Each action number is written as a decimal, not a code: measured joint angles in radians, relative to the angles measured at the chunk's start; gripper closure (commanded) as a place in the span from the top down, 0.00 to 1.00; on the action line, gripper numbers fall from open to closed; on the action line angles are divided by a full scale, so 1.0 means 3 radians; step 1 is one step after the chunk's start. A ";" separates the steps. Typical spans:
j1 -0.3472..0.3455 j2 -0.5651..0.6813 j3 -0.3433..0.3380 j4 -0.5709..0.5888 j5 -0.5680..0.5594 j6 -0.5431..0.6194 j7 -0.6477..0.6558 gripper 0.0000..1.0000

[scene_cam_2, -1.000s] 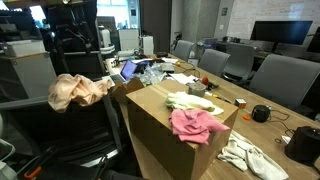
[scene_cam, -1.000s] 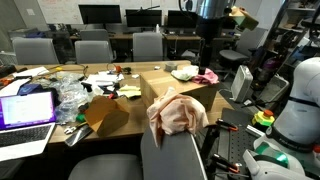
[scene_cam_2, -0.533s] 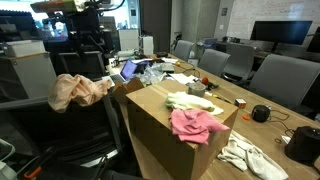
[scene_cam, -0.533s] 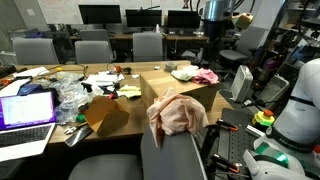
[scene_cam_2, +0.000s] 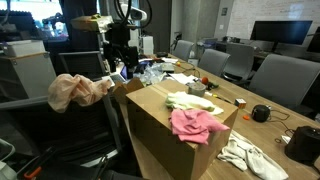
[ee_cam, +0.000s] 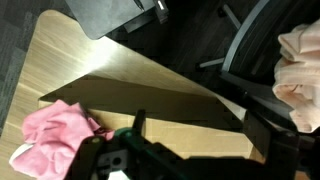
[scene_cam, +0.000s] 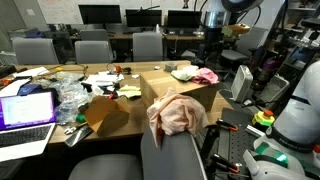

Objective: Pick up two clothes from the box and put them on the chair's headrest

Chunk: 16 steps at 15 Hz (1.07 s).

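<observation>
the gripper (ee_cam: 198, 125) hangs above the box (scene_cam_2: 160, 138), its jaws spread wide with nothing between them — in the wrist view only the box's brown surface and shadow show between the two fingers. in the second exterior view the arm (scene_cam_2: 122, 22) stands over the end of the box toward the chair.

the pale beige-pink cloth (scene_cam: 176, 113) is out of the box and draped over the chair's headrest (scene_cam: 196, 138), which stands just beside one end of the box; the cloth hangs down over the top of the backrest in loose folds. the light green cloth (scene_cam_2: 190, 101) lies on top of the box, crumpled, near the end away from the chair. touching it on the box is a bright pink cloth (scene_cam_2: 197, 125) — in the wrist view it shows at the lower left, under the gripper's edge. a white cloth (scene_cam_2: 244, 156) lies on the table beside the box.
</observation>
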 measured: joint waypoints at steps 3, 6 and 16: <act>-0.0120 0.0253 -0.0005 0.0002 -0.0004 0.0420 0.0170 1.00; -0.0201 0.0570 -0.0004 0.0037 -0.0029 0.0889 0.0356 1.00; -0.0344 0.1569 -0.0040 0.0583 -0.0701 0.1484 0.1302 1.00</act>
